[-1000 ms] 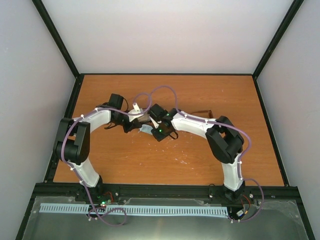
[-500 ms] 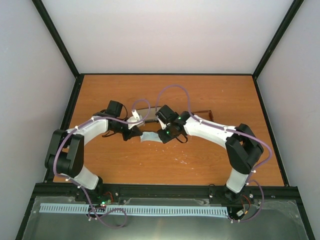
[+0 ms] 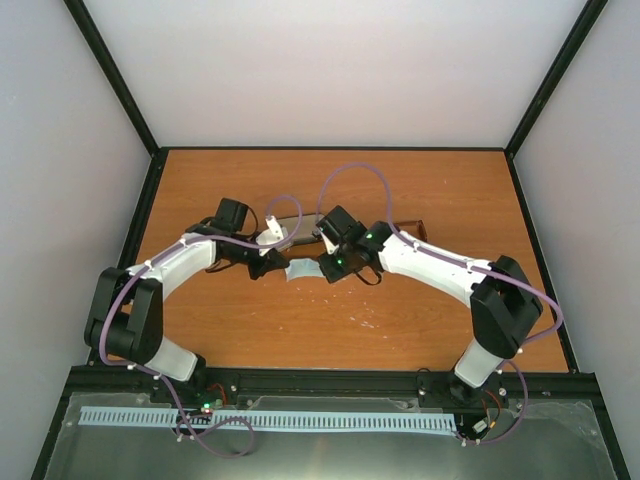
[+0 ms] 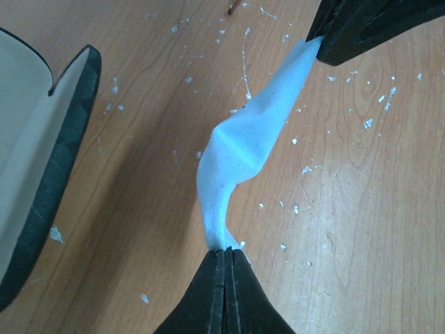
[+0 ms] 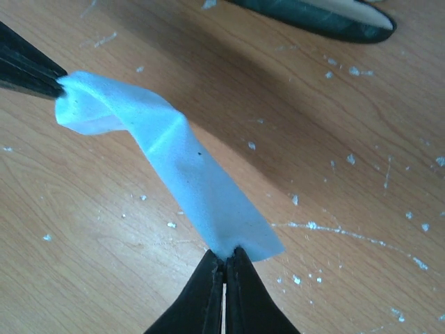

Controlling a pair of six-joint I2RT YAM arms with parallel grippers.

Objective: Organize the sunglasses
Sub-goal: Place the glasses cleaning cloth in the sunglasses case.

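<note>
Pale blue cloth (image 4: 240, 146) hangs twisted between the two arms, clear of the wooden table (image 3: 400, 330). The left gripper (image 4: 224, 254) pinches one end with its jaws pressed together, and the right gripper (image 5: 224, 261) pinches the opposite end the same way. The black glasses case (image 4: 42, 160) lies open just beside the cloth, and the part of its light lining that shows is bare. The sunglasses (image 3: 410, 226) appear to lie on the table beyond the right arm, partly hidden and well apart from the case. I judge the task far from done: only the cloth is in hand, the sunglasses are not yet in the case, and the case is not yet closed
</note>
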